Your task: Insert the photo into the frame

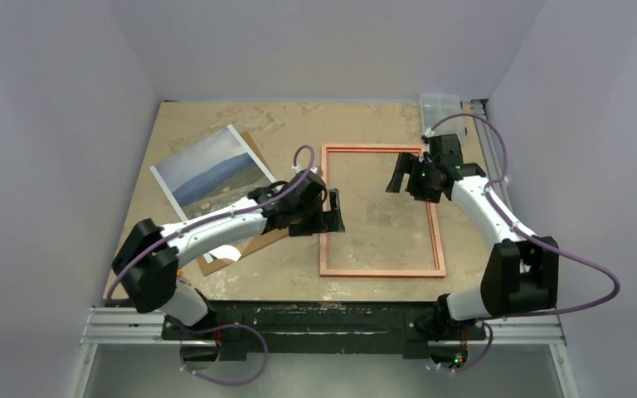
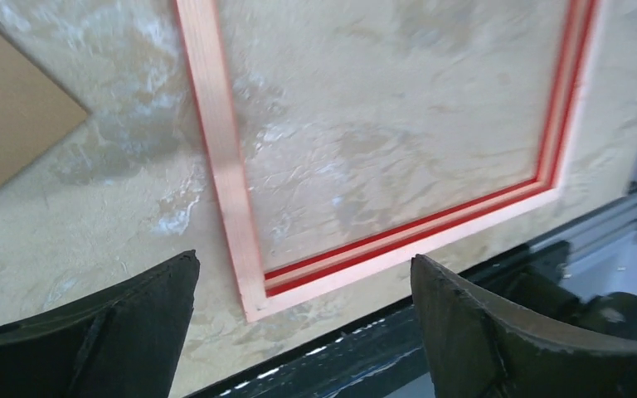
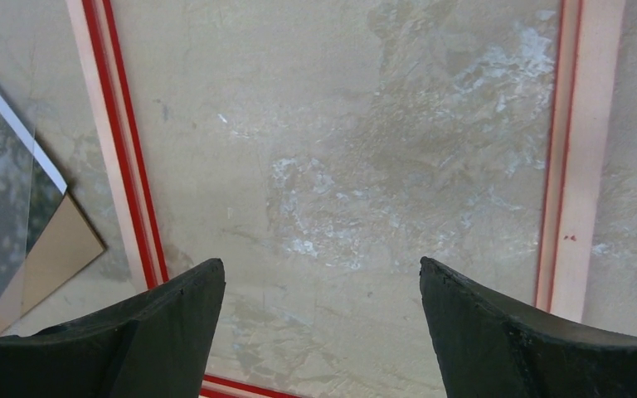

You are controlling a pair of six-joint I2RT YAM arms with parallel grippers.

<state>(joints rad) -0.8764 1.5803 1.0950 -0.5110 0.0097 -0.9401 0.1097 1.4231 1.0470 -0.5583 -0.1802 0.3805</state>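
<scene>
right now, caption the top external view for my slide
Left tool and right tool hover open over the frame; the photo lies on a brown board beside it.

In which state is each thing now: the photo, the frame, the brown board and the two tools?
photo: face up on the backing board, outside the frame.
frame: lying flat, copper side up, empty.
backing board: flat, under the photo.
left tool: open, holding nothing.
right tool: open, holding nothing.

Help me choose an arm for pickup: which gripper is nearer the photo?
Left. The left gripper is over the frame's left rail, on the photo's side; the right gripper hovers over the frame's far-right part.
</scene>
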